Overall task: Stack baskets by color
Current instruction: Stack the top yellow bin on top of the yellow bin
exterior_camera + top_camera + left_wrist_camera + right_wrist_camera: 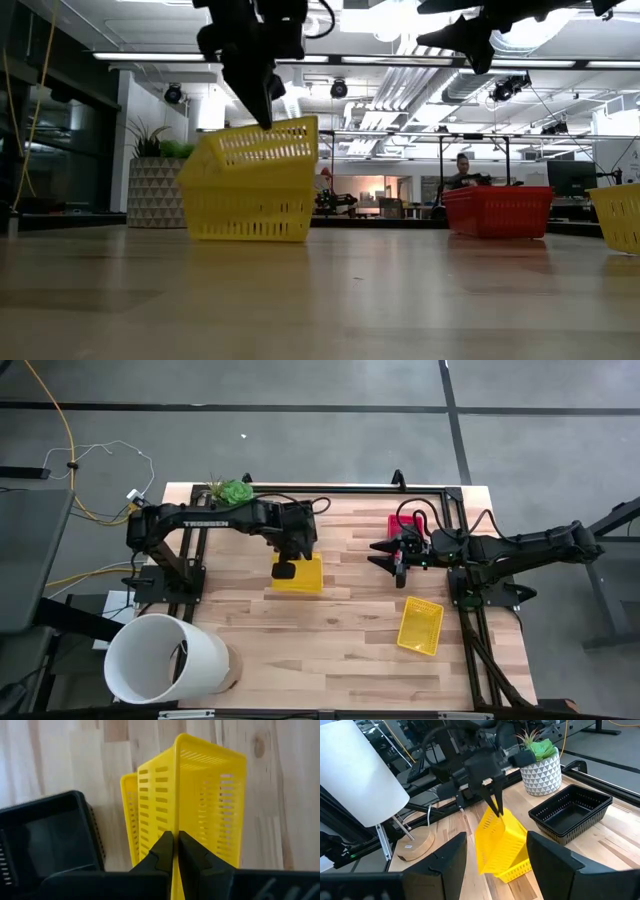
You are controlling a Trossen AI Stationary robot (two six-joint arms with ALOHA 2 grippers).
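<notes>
My left gripper is shut on a yellow basket, which is tilted over a second yellow basket standing on the table. A black basket sits beside them, toward the far edge. A red basket rests on the table at the far right, and another yellow basket lies near the right front. My right gripper hovers open and empty above the table, next to the red basket. My left gripper pinches the upper yellow basket's mesh wall at its rim, with one finger inside the basket and one outside. The fingers come steeply from above. The basket hangs tilted, its raised edge at the fingers and its lower end on the yellow basket beneath.
A large white cylinder stands at the near left corner. A green plant in a white pot is at the far left. A black frame rail runs along the far and right edges. Bare wood lies at the centre front.
</notes>
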